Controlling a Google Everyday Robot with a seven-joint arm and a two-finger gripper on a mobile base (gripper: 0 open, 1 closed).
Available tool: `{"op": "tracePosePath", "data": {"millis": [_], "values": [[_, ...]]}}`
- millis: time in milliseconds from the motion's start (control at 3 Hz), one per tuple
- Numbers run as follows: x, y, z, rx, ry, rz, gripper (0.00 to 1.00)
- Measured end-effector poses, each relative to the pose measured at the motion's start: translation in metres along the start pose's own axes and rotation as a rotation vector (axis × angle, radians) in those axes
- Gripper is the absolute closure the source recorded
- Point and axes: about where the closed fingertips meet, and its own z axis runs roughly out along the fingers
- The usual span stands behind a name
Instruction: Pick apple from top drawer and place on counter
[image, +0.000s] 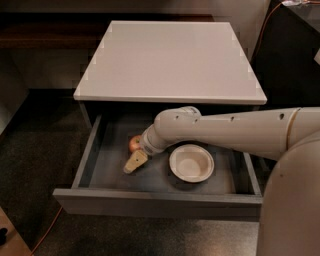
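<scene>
The top drawer (150, 202) is pulled open below the counter (170, 55). The small red apple (133, 144) lies on the drawer floor at the left of middle, partly hidden by my wrist. My gripper (135, 162) is down inside the drawer, its tan tip pointing to the front left, just in front of and below the apple. The arm reaches in from the right and crosses above the drawer's back part. The counter top holds nothing.
A round white bowl (191, 163) sits in the drawer right of my gripper, close to the wrist. The drawer's side walls (86, 157) stand left and right. Dark floor (35, 165) surrounds the cabinet, with an orange cable at the lower left.
</scene>
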Motion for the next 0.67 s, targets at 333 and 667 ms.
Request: {"op": "tracePosePath", "data": {"millis": [333, 667], "values": [[0.0019, -0.0071, 0.0126, 0.022, -0.008, 0.032, 0.14], [0.0004, -0.0147, 0.0149, 0.040, -0.028, 0.058, 0.46]]}}
